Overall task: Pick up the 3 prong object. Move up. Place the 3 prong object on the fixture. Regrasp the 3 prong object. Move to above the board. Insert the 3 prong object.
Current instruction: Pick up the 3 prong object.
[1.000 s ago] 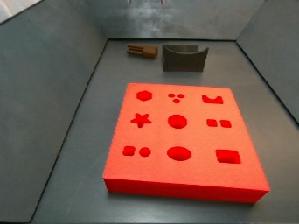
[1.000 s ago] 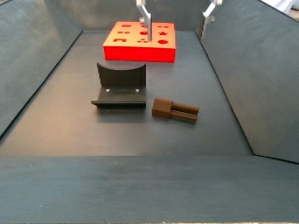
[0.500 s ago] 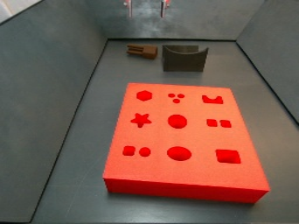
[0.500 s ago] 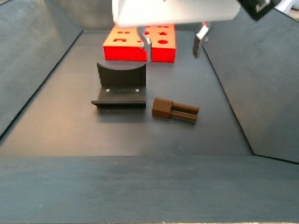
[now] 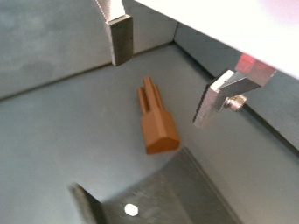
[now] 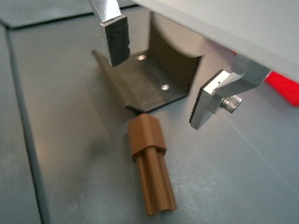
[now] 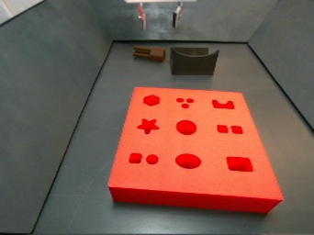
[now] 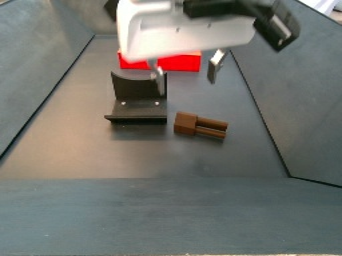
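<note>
The gripper [image 8: 186, 69] hangs in the air over the far half of the grey floor [image 8: 147, 165], jaws spread wide apart with nothing in them. In both wrist views the two silver fingers [image 5: 121, 39] sit well clear of each other, and the gap between them is empty.

The 3 prong object [image 8: 201, 126] is lying flat on the floor, not picked up. It's a small brown piece, just beside the fixture [image 8: 136, 98] but not touching it in a side view. In a wrist view the 3 prong object [image 6: 151, 164] lies lengthwise below the gripper, with its slotted end pointing away from the fixture [image 6: 158, 76]. The other wrist angle shows the slot along its top [image 5: 155, 118] quite clearly.

The fixture is the dark squat block with the curved notch, standing on its base plate. Nothing rests on it.

The board [image 7: 190, 146] is the big red slab with star, circle and square recesses, and three small dots. It lies well apart from the brown piece, with open floor between them in a side view. From that angle the 3 prong object [image 7: 149, 53] sits near the back wall [image 7: 185, 23], beside the fixture.

Sloped grey walls [image 8: 38, 90] close in both sides. Nothing sits on top of the brown piece.
</note>
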Robot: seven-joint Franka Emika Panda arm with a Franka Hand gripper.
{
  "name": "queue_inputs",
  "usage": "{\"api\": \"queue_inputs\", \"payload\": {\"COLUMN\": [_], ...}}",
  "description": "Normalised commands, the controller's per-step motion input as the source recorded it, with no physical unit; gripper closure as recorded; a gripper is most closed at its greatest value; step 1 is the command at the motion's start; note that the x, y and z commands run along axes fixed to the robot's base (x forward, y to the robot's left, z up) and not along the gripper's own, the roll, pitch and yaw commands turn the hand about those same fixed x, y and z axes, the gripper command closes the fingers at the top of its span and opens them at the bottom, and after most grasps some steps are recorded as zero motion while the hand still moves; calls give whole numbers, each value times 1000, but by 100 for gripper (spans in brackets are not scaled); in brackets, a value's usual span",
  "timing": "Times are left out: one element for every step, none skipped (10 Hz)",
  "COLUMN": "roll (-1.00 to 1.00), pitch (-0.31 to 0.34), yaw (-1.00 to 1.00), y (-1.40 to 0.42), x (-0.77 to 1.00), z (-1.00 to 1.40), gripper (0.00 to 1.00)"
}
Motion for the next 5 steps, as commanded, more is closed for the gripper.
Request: {"api": "queue_inputs", "payload": {"roll": [0, 0, 0, 40, 83], "pitch": [0, 0, 0, 0, -39], "yaw": [620, 674, 749, 814, 906], "y": [20, 0, 0, 31, 86], "x": [63, 77, 80, 0, -103], "z": [-717, -783, -811, -843, -786], "gripper": [0, 0, 0, 0, 0]}}
